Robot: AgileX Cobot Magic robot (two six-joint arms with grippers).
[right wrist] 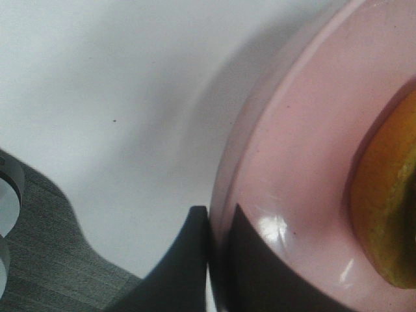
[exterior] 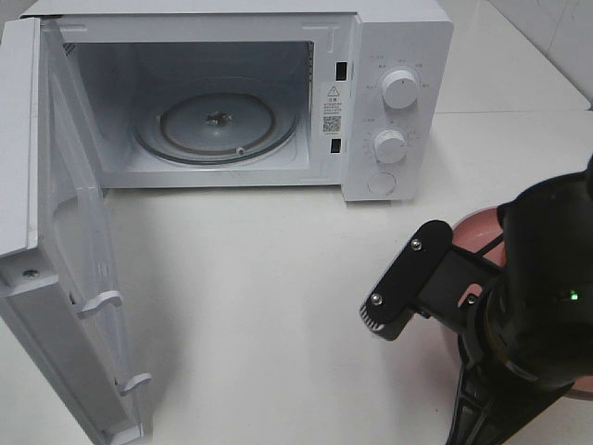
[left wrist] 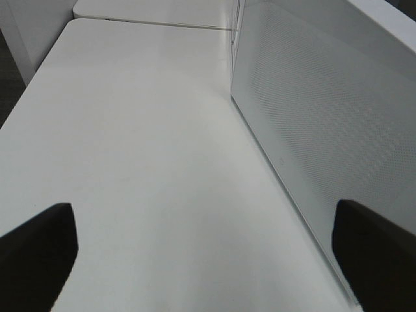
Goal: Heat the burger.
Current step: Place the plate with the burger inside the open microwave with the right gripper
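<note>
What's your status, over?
Left gripper open, beside door. Right gripper shut on plate rim; burger on plate. Microwave open, turntable bare, nothing in the way.

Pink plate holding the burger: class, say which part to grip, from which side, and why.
Grip the thin upturned rim, coming from outside the plate's edge, with one of the fingers outside and one inside. The burger takes up the inner part, so only the rim is free. The right gripper pinches it this way.

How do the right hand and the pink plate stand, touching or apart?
Touching. The right wrist view shows the right hand pinching the pink plate at its rim.
</note>
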